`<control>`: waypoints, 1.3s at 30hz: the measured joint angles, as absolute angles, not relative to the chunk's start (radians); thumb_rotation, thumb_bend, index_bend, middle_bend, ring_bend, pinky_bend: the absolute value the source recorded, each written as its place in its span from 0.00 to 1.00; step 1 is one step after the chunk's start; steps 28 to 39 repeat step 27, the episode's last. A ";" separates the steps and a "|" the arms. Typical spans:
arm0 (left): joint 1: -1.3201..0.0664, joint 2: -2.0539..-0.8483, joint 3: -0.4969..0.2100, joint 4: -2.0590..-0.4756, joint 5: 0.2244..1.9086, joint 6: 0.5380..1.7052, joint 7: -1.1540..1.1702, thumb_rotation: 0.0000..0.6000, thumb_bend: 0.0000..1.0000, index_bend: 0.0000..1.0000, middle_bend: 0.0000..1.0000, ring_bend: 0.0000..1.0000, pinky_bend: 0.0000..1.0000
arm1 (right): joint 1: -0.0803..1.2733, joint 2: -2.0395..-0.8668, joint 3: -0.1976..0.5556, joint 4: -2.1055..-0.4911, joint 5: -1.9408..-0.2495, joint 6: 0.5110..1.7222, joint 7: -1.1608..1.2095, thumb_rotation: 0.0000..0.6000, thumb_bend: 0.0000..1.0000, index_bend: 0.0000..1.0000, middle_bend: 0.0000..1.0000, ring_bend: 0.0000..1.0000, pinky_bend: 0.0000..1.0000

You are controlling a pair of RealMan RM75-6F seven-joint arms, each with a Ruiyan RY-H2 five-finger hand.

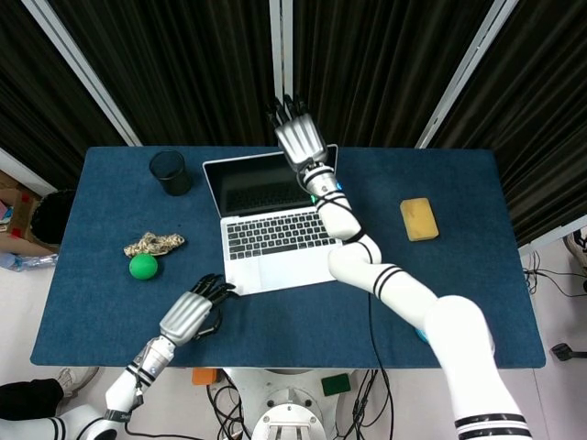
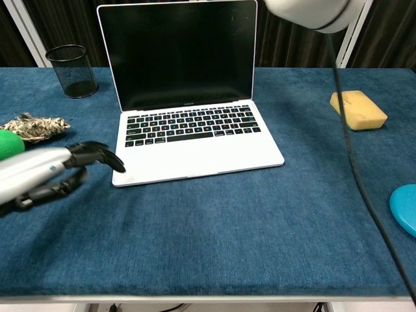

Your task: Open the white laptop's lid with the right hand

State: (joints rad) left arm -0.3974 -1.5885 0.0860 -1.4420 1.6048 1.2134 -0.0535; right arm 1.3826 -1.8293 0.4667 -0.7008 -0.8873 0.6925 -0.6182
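The white laptop (image 1: 271, 220) is sitting open near the middle of the blue table (image 1: 459, 275), toward the far edge, its dark screen standing upright and facing the robot, its keyboard deck lying flat on the cloth. The right hand (image 1: 295, 137) is hovering at the top rim of the lid, near the lid's right corner, with its fingers spread and pointing away toward the black curtain; it is holding nothing, and whether the palm is touching the rim cannot be told from the head view. In the chest view only the white forearm is showing to the right of the screen's top right corner.

The left hand (image 2: 45, 174) is lying low over the table just beside the laptop's front left corner, fingers curled in loosely around nothing, dark fingertips (image 2: 107, 158) reaching close to the deck's edge.

To the left of the laptop, a black mesh cup (image 1: 171, 171) is standing near the far edge, and a crumpled brownish bundle (image 1: 153, 243) is lying just beside a green ball (image 1: 142, 266). A yellow sponge (image 1: 418, 218) is resting well to the right, and a blue disc (image 2: 404, 209) is showing at the right edge of the chest view.
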 measured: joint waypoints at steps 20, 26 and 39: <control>-0.141 -1.265 0.026 -1.485 1.425 1.510 -0.074 0.11 0.39 0.23 0.16 0.00 0.04 | 0.463 -1.110 0.042 -1.742 -1.285 1.428 -0.253 1.00 0.00 0.00 0.00 0.00 0.00; -0.063 -1.258 0.038 -1.474 1.450 1.610 -0.096 0.72 0.39 0.23 0.16 0.00 0.04 | 0.254 -1.109 -0.079 -1.628 -1.425 1.577 -0.001 1.00 0.09 0.00 0.00 0.00 0.00; -0.052 -1.258 0.040 -1.472 1.457 1.625 -0.096 0.74 0.39 0.23 0.16 0.00 0.04 | 0.222 -1.121 -0.094 -1.592 -1.449 1.607 0.031 1.00 0.11 0.00 0.00 0.00 0.00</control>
